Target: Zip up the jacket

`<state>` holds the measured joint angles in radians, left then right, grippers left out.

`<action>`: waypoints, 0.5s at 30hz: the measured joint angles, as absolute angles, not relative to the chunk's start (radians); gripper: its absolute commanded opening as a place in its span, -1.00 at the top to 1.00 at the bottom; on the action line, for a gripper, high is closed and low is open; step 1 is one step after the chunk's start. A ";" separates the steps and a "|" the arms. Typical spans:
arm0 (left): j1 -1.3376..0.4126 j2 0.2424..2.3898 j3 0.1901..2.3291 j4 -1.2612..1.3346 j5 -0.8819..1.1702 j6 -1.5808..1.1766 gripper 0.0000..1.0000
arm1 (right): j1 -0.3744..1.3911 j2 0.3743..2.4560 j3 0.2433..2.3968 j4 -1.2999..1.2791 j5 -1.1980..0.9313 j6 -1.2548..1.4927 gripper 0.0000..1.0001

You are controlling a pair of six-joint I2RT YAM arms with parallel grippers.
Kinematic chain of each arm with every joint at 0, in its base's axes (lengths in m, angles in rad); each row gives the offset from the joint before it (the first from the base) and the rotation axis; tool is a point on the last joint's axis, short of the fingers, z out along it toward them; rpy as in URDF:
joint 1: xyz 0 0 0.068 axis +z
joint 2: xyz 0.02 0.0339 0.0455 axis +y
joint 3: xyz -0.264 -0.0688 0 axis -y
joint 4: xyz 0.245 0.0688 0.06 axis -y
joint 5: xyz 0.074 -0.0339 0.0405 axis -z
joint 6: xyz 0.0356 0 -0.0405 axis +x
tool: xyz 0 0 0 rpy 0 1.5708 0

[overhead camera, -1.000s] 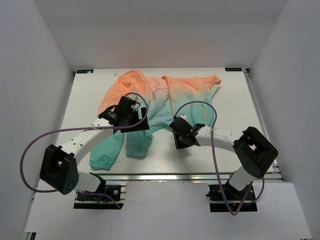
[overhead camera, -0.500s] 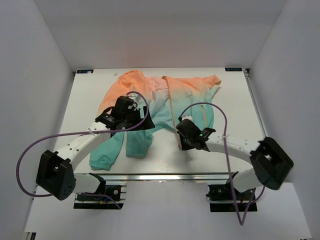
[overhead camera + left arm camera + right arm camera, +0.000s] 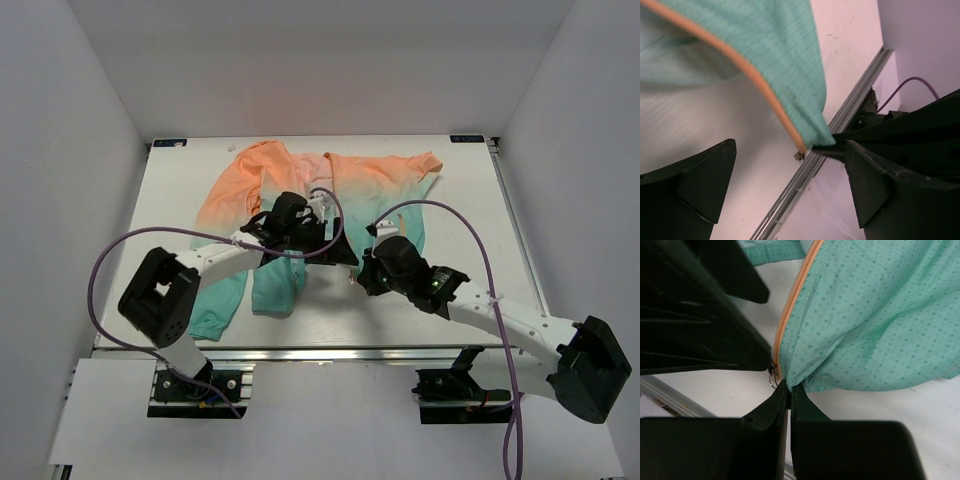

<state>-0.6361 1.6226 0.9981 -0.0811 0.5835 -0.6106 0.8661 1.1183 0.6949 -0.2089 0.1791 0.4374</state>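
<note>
The jacket [image 3: 370,180] lies spread on the white table, orange at the top and teal at the hem, with its front open. My right gripper [image 3: 362,278] is shut on the teal bottom corner of the right front panel [image 3: 865,315], right beside the orange zipper [image 3: 790,310]. A small metal zipper part [image 3: 772,378] hangs just left of my right gripper [image 3: 790,385]. My left gripper [image 3: 335,255] is open. In its wrist view the zipper's lower end [image 3: 800,152] sits between the wide-apart jaws of my left gripper [image 3: 790,162], not touched.
The metal rail of the table's near edge [image 3: 330,352] runs just below both grippers and also shows in the left wrist view [image 3: 790,200]. White walls enclose the table. Purple cables [image 3: 470,235] loop over both arms. A teal sleeve [image 3: 215,305] lies at the left.
My left gripper has swung right, from the left panel to the hem corner of the right panel. My right arm has stretched out rightwards while its gripper stayed near that corner.
</note>
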 measured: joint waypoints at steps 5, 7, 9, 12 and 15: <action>-0.643 1.685 1.034 -0.005 0.630 -0.631 -0.51 | 0.866 1.090 0.676 -0.204 0.165 0.437 1.00; -0.643 1.705 1.046 0.015 0.645 -0.637 -0.41 | 0.866 1.087 0.675 -0.200 0.157 0.437 1.00; -0.643 1.727 1.063 0.031 0.653 -0.639 -0.14 | 0.866 1.087 0.675 -0.199 0.153 0.437 1.00; -0.643 1.755 1.082 0.042 0.666 -0.645 0.23 | 0.866 1.084 0.675 -0.198 0.150 0.437 1.00; -0.643 1.773 1.090 0.056 0.682 -0.648 0.80 | 0.865 1.079 0.674 -0.198 0.146 0.437 1.00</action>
